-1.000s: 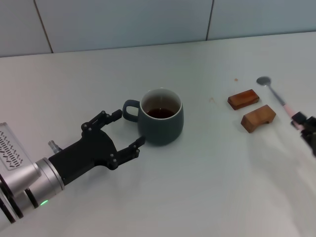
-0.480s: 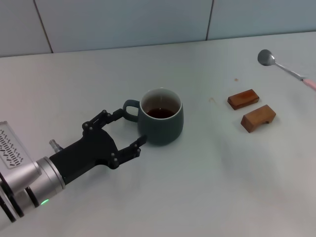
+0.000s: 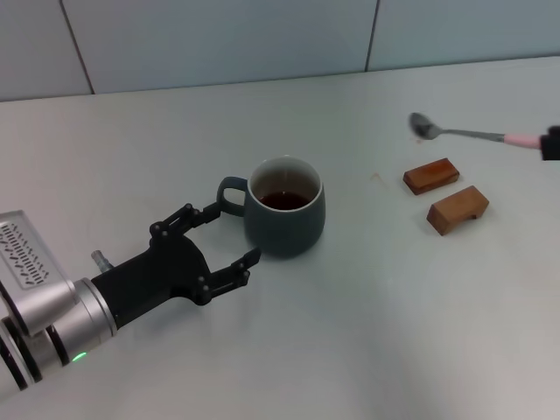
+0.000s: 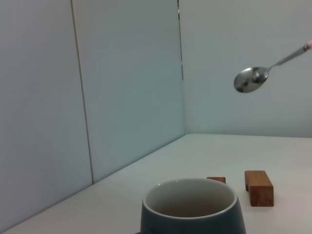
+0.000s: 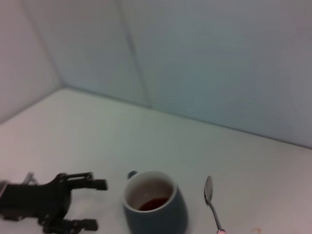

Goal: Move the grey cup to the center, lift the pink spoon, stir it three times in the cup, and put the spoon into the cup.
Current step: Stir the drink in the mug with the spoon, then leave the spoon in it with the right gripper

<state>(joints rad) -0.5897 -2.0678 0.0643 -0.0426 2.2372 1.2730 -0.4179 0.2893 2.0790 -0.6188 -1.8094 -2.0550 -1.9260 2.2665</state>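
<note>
Head view: left gripper (image 3: 226, 242) spread open beside cup (image 3: 285, 218), holding still. Spoon (image 3: 464, 134) now airborne, swung cupward, pinched by right gripper (image 3: 550, 143) at frame edge.
Left wrist: spoon (image 4: 263, 72) high above cup (image 4: 190, 206).
Right wrist: cup (image 5: 155, 204) centered, stirring next.

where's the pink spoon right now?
In the head view the pink spoon is in the air on the robot's right, held by the right gripper, above the two brown blocks and right of the grey cup.

pink spoon (image 4: 251, 79) aloft, grey cup (image 4: 191, 206) below
</note>
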